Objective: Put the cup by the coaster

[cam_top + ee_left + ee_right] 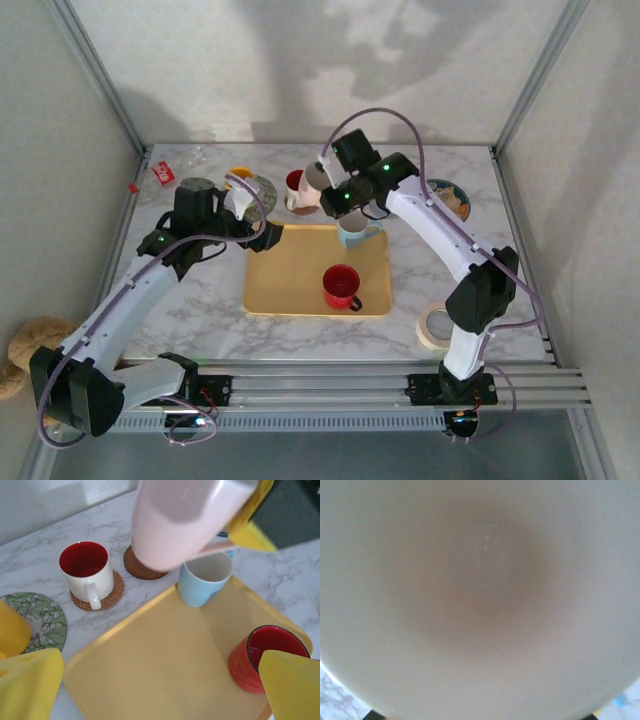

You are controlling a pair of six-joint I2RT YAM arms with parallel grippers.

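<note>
Item: pink cup (180, 522), held by its handle by the right gripper (325, 181), whose yellow fingers (248, 530) are closed on it. Attitude: tilted, long axis slanting, base down and toward the brown coaster (142, 568), mouth up toward the wrist; the right wrist view looks straight into the pale interior (480, 560). Position: over the far edge of the brown coaster, just behind the tray; contact with the coaster cannot be told. Left gripper (268, 236): fingers (30, 685) spread wide, holding nothing, over the far left corner of the yellow tray (165, 665). On the tray: blue cup (205, 580) at the far edge, red cup (260, 657) nearer. Beside the coaster: white mug (86, 570) with red inside, upright on a woven mat (111, 594); green mat (42, 617) to the left. Surface: white marbled table (200, 300), also carrying a tape roll (434, 326) and a plate (455, 198). Surround: pale walls (300, 60) with metal corner posts (100, 75).
</note>
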